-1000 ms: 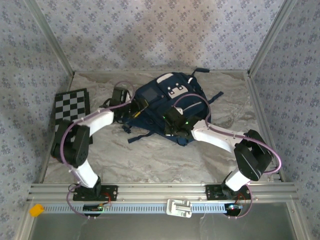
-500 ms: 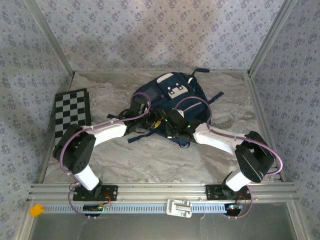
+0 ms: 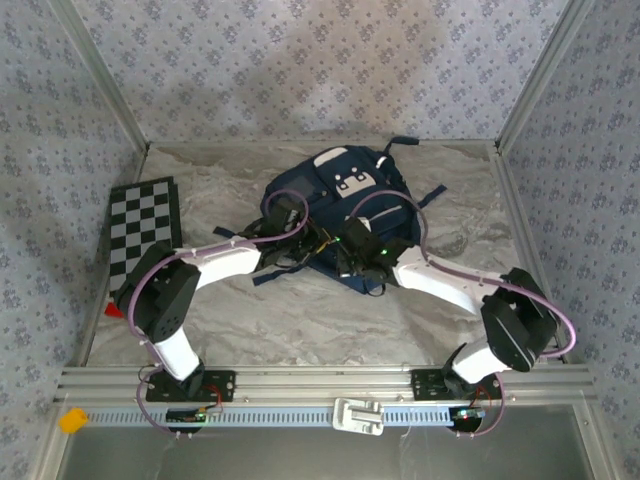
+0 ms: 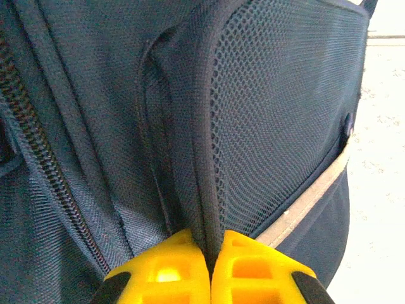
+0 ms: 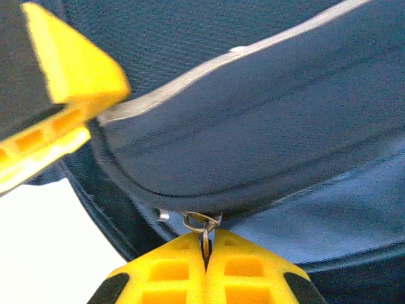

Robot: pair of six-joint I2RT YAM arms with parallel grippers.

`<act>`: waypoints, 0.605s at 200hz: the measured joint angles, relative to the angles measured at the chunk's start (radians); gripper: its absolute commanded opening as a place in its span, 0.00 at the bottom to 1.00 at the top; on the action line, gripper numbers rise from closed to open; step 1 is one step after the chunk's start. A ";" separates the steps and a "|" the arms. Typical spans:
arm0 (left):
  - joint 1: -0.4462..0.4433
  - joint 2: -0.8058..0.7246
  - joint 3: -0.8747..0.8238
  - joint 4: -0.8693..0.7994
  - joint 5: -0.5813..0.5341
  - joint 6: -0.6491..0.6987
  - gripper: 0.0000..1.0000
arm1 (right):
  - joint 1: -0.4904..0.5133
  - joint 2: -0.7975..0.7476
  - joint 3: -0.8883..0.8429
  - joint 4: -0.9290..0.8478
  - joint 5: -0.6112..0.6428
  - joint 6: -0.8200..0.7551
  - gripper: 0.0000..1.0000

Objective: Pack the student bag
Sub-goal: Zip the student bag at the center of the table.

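Student bag (image 3: pixel 345 190), L gripper (image 4: pixel 209 248) pinching pocket seam (image 4: pixel 201 158), R gripper (image 5: pixel 205 246) pinching zip pull (image 5: pixel 202 223)

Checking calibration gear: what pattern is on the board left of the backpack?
Black-and-white checks on the board, clearest in top external view.

Top view: left gripper (image 3: pixel 316 243) and right gripper (image 3: pixel 352 258) meet at near edge of student bag (image 3: pixel 340 190); jaws too small to read there. Bag's near part hidden under both wrists. Small red thing (image 3: pixel 113 310) by left elbow mostly hidden, unidentifiable.
Left wrist view: left fingers (image 4: pixel 158 275) cut by bottom edge; bag overruns frame.
Right wrist view: right fingers (image 5: pixel 158 275) cut by bottom edge; zipper ring (image 5: pixel 202 223) partly buried between them; yellow shape (image 5: pixel 57 95) blurred, cut by left edge.
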 measured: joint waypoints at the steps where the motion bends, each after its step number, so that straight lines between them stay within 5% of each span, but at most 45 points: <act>1: 0.001 -0.001 0.000 -0.001 0.002 0.002 0.00 | -0.001 -0.003 0.000 -0.003 0.000 -0.001 0.00; 68: 0.178 0.015 0.130 -0.185 0.271 0.307 0.00 | -0.215 -0.184 -0.060 -0.027 -0.082 -0.031 0.00; 97: 0.280 0.043 0.170 -0.268 0.267 0.425 0.00 | -0.199 -0.187 -0.060 -0.123 -0.024 -0.057 0.00; 121: 0.353 0.097 0.256 -0.329 0.267 0.501 0.00 | -0.091 -0.136 -0.025 -0.146 -0.024 -0.073 0.00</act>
